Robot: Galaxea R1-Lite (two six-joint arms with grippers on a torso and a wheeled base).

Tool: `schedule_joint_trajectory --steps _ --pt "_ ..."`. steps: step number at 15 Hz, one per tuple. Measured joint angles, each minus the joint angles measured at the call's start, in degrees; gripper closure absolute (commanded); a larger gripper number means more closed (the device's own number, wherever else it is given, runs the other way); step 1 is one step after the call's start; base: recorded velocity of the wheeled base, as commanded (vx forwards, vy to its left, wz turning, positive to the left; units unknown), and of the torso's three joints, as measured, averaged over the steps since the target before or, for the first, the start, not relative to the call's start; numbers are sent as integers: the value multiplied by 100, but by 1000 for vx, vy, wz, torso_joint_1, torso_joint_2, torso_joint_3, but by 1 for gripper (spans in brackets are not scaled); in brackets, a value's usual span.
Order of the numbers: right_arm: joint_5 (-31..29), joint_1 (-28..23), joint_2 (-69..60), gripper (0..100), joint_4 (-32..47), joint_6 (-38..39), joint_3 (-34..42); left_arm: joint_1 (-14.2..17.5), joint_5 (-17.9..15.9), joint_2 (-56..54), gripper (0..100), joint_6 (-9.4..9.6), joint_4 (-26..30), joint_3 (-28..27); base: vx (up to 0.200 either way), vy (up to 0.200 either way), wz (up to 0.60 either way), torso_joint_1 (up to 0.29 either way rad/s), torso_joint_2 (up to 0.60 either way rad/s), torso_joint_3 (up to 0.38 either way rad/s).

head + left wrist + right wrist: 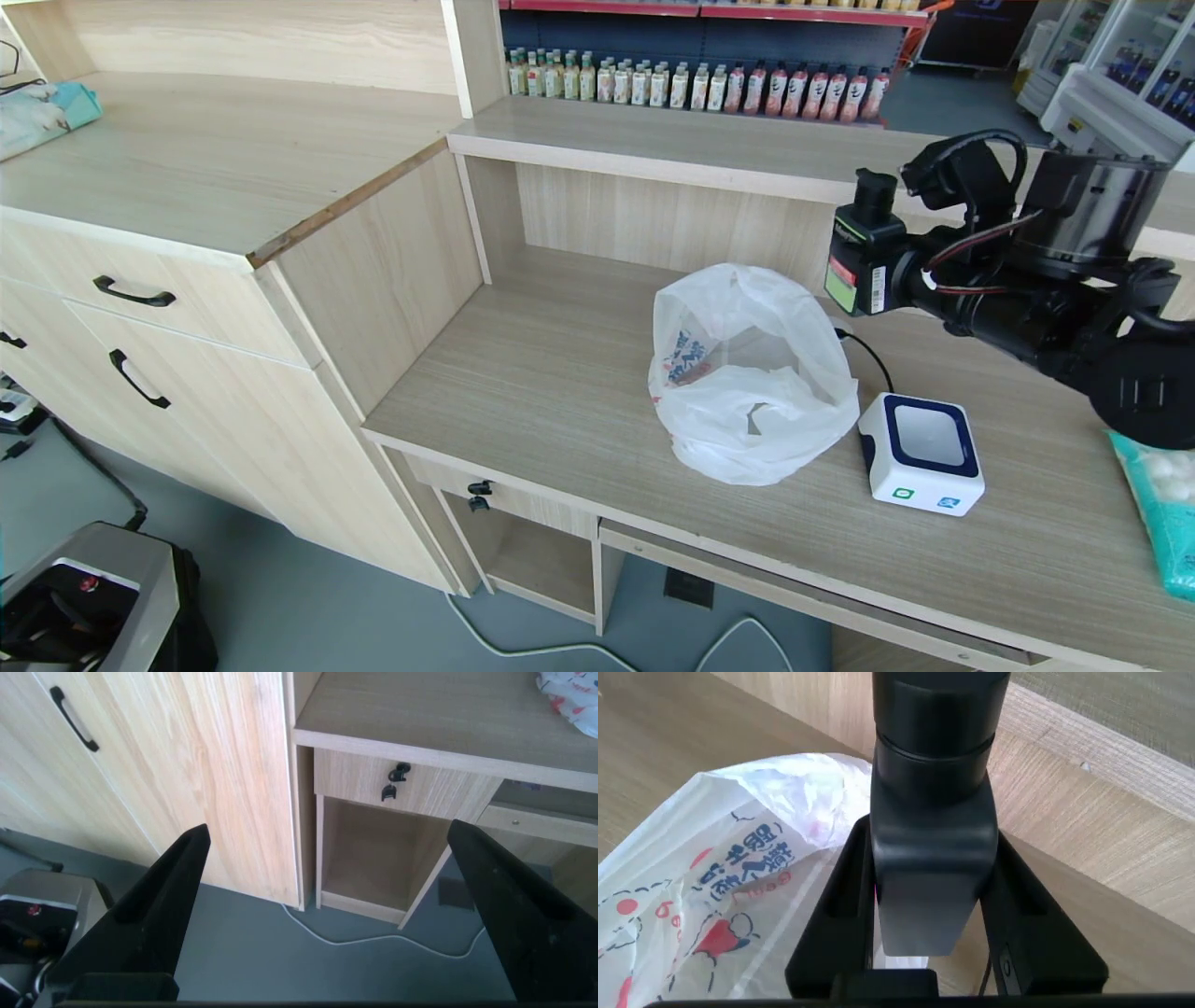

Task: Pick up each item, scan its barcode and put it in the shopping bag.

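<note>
Pale wood-grain counter (pixel 560 373) spreads across the head view. On it stands a crumpled, translucent white plastic shopping bag (pixel 747 373), its mouth gaping upward and red and blue print on its side. Just beside the bag sits a white box-shaped barcode scanner (pixel 924 453) with a dark blue frame round its window; its black cable is partly hidden behind the bag. The right gripper (pixel 870 280) comes in level from the right, clamped on a black squared bottle (pixel 864 233) with a round cap, green label and barcode strip. The bottle is held upright above the counter, behind bag and scanner. A soft teal packet (pixel 1162 504) is cut off at the right edge.

From the left wrist, the left gripper (pixel 329 833) is held high over grey floor, black wedge-shaped fingers (pixel 159 905) spread wide, facing a wooden drawer with a small lock (pixel 397 779).

From the right wrist, the bottle's (pixel 934 840) matte body hides its label. The right gripper (pixel 934 915) presses it from both sides over the wrinkled bag (pixel 719 887).
</note>
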Motion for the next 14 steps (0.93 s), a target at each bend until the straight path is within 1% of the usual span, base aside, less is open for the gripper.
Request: schedule_joint_trajectory --steps 2,5,8,11,14 --pt "51 11 15 100 68 -180 0 0 0 -2 0 0 0 0 0 0 0 0 0 0" --pt "350 11 45 100 208 -213 -2 -5 0 -2 0 0 0 0 0 0 600 -2 4 2" --pt "411 -7 122 100 472 -178 2 -6 0 0 0 1 1 0 0 0 600 4 2 1" --pt "441 -71 307 100 560 -130 -22 -5 0 -2 0 1 1 0 0 0 0 0 0 0" --pt "811 -250 557 100 575 195 -193 5 0 -2 0 0 0 0 0 0 0 0 0 0"
